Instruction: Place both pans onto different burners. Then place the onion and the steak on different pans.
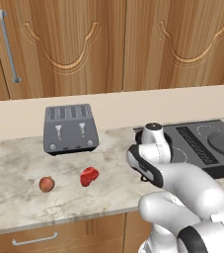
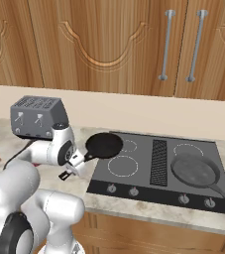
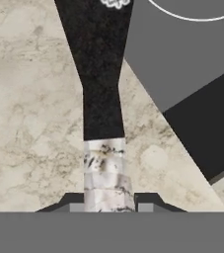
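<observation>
Because I have the end effector [image 3: 110, 205] clenched on the black pan's [image 2: 104, 145] silver-tipped handle [image 3: 106, 168], it hovers level over the cooktop's [image 2: 148, 191] left edge; grey pan [image 2: 194, 170] already sits right.

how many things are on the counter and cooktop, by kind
pans: 2, black pan and dark grey pan
onion: 1
steak: 1
toaster: 1
total: 5
</observation>
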